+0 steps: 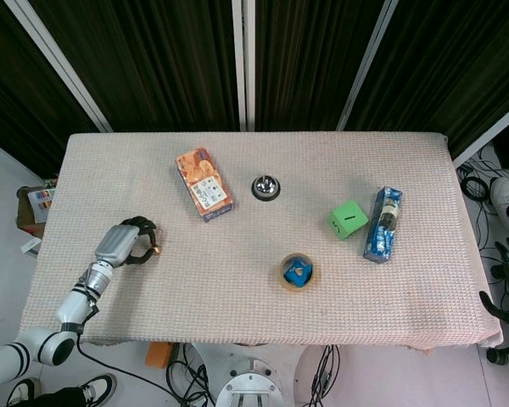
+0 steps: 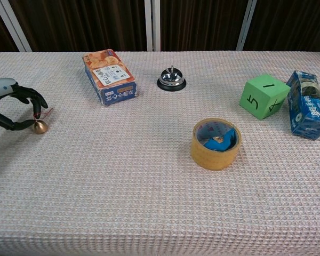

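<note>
On the cloth-covered bench point(image 2: 149, 186), the left robot hand point(image 2: 10, 106) is pinching a small brass bell point(image 2: 40, 127) by its red cord at the near-left, fingers curled, so it is resting upright

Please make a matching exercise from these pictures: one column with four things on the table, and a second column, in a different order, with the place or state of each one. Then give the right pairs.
Things:
1. small brass bell
2. green cube
3. tape roll
4. call bell

Places or states:
A. has a blue thing lying inside it
B. at the fingertips of the left hand
C. stands just left of the blue box
D. stands to the right of the orange box, near the far edge

Pairs: 1-B, 2-C, 3-A, 4-D
</note>
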You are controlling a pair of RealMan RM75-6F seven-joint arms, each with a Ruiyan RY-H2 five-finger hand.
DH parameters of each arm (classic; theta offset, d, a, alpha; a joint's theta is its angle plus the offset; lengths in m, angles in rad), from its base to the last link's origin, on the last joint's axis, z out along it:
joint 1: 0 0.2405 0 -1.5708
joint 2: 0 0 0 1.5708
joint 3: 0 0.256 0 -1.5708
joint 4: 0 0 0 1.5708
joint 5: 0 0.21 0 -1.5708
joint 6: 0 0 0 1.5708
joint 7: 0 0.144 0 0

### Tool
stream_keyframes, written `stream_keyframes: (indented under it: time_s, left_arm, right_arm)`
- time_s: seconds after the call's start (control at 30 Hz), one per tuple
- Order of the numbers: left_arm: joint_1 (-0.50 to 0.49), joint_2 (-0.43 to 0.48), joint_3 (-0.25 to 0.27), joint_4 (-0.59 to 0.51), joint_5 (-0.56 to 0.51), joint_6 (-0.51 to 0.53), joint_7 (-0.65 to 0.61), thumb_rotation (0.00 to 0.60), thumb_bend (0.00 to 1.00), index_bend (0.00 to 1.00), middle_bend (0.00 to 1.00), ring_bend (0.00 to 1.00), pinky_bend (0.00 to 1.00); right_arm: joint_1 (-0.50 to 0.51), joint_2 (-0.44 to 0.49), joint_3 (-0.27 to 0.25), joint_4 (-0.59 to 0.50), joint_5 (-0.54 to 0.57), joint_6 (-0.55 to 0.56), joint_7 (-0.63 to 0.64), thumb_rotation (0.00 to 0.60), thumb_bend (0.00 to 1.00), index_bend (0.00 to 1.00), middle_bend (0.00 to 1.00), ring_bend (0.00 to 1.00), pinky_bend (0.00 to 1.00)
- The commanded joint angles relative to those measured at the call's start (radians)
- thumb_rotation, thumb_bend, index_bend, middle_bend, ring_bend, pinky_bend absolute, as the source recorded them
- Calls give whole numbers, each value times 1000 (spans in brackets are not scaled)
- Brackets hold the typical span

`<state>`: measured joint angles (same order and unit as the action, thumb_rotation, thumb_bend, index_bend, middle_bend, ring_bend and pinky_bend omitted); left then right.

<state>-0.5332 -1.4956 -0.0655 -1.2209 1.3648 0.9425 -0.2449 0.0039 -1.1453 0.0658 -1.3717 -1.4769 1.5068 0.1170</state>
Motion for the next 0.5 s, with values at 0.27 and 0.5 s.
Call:
stream_keyframes:
  time_s: [0.27,0.5]
  left_arm:
    - [0,-1,-1,3,-5,-3,4,600,401,527,270,155,205]
    - [-3,-5,-1,6,-5,-8,0,600,405,542,272,155,204]
  right_arm:
    - [-1,0,-1,2,4,-3,2,600,174,0,0,0,0]
    - [-2,0,-1,1,8,-5,2,600,175,0,0,0,0]
